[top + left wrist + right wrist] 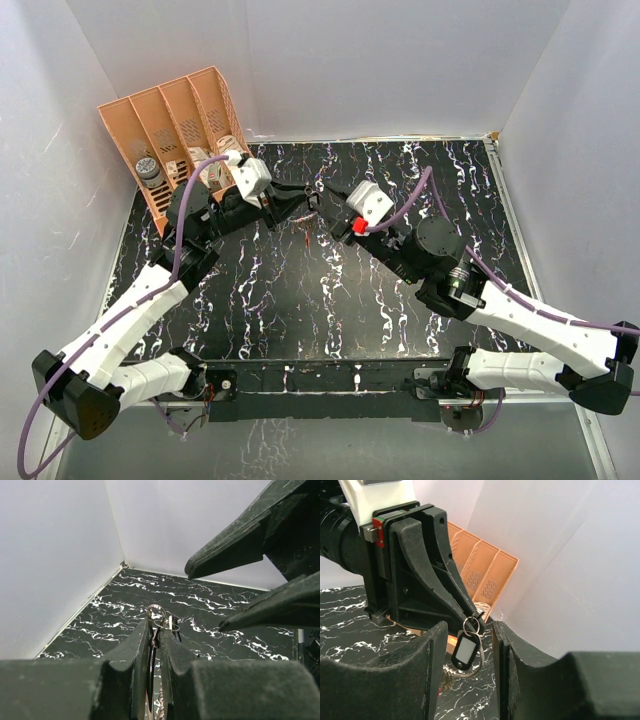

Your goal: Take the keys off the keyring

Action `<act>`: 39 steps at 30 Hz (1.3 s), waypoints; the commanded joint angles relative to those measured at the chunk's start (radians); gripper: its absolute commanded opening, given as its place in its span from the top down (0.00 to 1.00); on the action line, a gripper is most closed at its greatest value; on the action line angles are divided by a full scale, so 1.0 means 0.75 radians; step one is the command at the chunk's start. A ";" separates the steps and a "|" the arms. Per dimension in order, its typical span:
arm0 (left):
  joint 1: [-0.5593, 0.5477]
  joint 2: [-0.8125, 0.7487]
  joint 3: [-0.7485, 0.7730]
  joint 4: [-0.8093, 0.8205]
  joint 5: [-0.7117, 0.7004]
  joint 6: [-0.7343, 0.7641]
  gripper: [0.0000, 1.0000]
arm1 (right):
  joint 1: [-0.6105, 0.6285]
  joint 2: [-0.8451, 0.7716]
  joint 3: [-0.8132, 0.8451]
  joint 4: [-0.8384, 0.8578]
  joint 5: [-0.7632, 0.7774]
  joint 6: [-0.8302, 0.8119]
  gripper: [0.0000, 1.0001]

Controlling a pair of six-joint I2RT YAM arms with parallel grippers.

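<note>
My left gripper [306, 206] is shut on the keyring and holds the bunch above the table. In the left wrist view its fingers [141, 645] pinch the thin silvery keyring [156, 613], whose loops stick out past the tips. In the right wrist view the keyring [472, 624] hangs from the left gripper's tips with a black tag with a white label [465, 650] and a larger wire loop below it. A brownish beaded charm dangles lowest, and a bit of red shows beside it. My right gripper [470, 630] is open, one finger on either side of the hanging tag without touching it.
An orange slotted file holder [175, 125] with small items in it stands at the back left, close behind the left gripper. White walls close in the black marbled table [300, 310] on three sides.
</note>
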 commanded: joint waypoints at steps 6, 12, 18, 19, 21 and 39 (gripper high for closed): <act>-0.030 -0.116 0.029 -0.036 -0.088 0.102 1.00 | -0.044 0.030 0.017 0.092 -0.190 -0.003 0.61; -0.032 -0.148 0.014 -0.005 -0.060 0.071 1.00 | -0.081 -0.006 -0.044 0.163 -0.230 0.025 0.61; -0.034 -0.166 0.002 0.035 -0.003 0.033 1.00 | -0.093 0.017 -0.053 0.198 -0.250 0.021 0.63; -0.033 -0.169 0.000 0.038 0.002 0.028 1.00 | -0.093 0.017 -0.057 0.211 -0.259 0.021 0.63; -0.033 -0.174 -0.005 0.044 0.006 0.020 1.00 | -0.097 0.024 -0.062 0.237 -0.274 0.024 0.64; -0.032 -0.172 -0.021 0.080 0.004 0.015 1.00 | -0.104 0.117 -0.018 0.288 -0.372 0.083 0.85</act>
